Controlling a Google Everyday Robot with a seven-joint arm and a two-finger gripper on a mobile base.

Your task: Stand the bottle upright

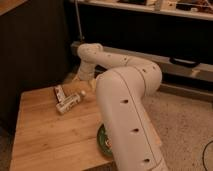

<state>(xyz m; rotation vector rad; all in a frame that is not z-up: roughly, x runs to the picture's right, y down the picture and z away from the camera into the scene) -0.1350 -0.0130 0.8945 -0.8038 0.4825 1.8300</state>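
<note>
Fingers (80, 82) hover near the cap of the lying bottle (68, 102); they are spread apart.

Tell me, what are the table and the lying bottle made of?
The table looks like pale matte wood, perhaps bamboo: parallel plank seams show. The bottle, lying on its side, seems whitish plastic with a pale label. The gripper sits just behind it, near the table's far edge.

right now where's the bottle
The bottle lies flat on the left rear part of the table, right beside the packet, with its cap end toward the gripper, which hangs just behind it.
</note>
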